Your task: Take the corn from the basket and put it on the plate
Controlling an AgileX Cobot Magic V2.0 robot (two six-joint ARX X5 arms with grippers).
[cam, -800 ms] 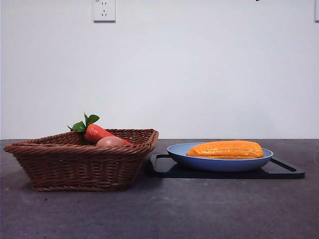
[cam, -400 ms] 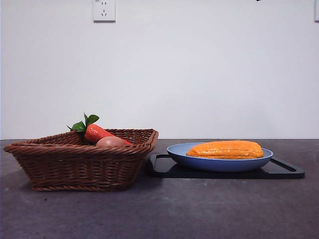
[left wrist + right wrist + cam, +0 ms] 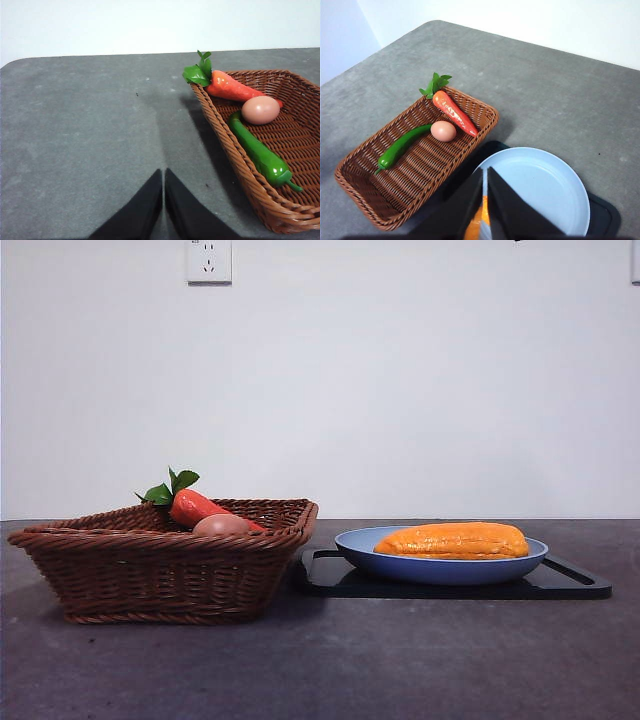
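Note:
The corn (image 3: 455, 540), a long orange-yellow ridged cob, lies lengthwise on the blue plate (image 3: 440, 568), with no gripper near it in the front view. In the right wrist view my right gripper (image 3: 485, 169) hangs shut high over the plate (image 3: 540, 185); only a sliver of the corn (image 3: 479, 222) shows behind its jaws. The wicker basket (image 3: 160, 570) stands left of the plate. My left gripper (image 3: 163, 171) is shut with nothing in it, over bare table beside the basket (image 3: 220, 135).
The basket holds a carrot (image 3: 230, 87), a pinkish-tan rounded thing (image 3: 260, 110) and a green pepper (image 3: 257, 152). The plate rests on a flat black tray (image 3: 570, 582). A wall stands behind the grey table.

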